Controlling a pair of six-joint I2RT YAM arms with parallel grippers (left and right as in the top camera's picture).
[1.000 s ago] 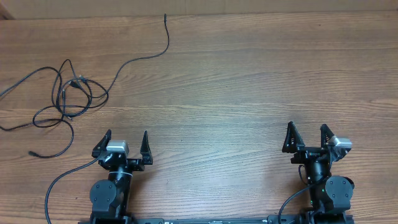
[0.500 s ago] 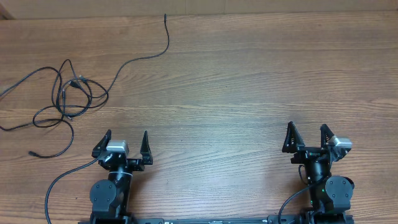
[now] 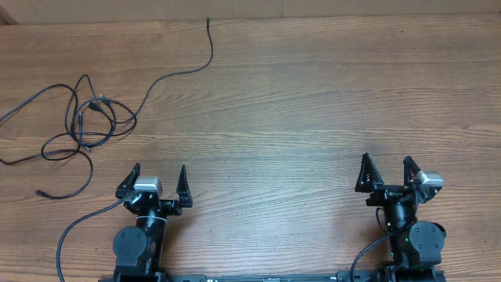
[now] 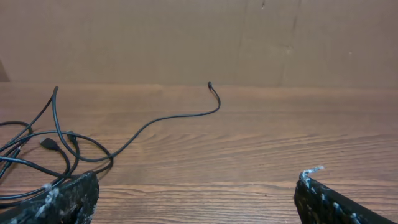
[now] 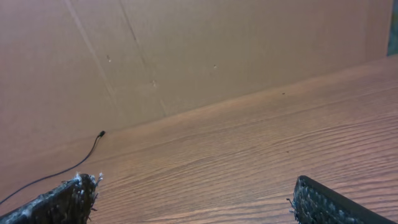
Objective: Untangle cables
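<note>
In the overhead view the cables [image 3: 84, 119] lie knotted in the upper left of the frame on the wooden counter [image 3: 313, 117]. Several thin black loops cross each other there, and one long strand [image 3: 180, 72] trails up toward the top centre. The left gripper [image 3: 159, 171] sits in the lower left and the right gripper [image 3: 386, 163] in the lower right. Both are spread wide and hold nothing, well apart from the cords. The left wrist view puts the tangle at the left edge, with a small plug [image 4: 48, 143] among the loops and the long strand curving away toward the far wall. Its own fingers [image 4: 65, 198] stand apart with only bare counter between them. The right wrist view shows only that strand's tip [image 5: 102, 133] at the left, with its fingers also wide and empty. The likely risk is pulling the long strand first, which would cinch the crossings tighter. Closing on two overlapping cords at once would drag the whole bundle, and some loops already run off the left edge of the frame.
</note>
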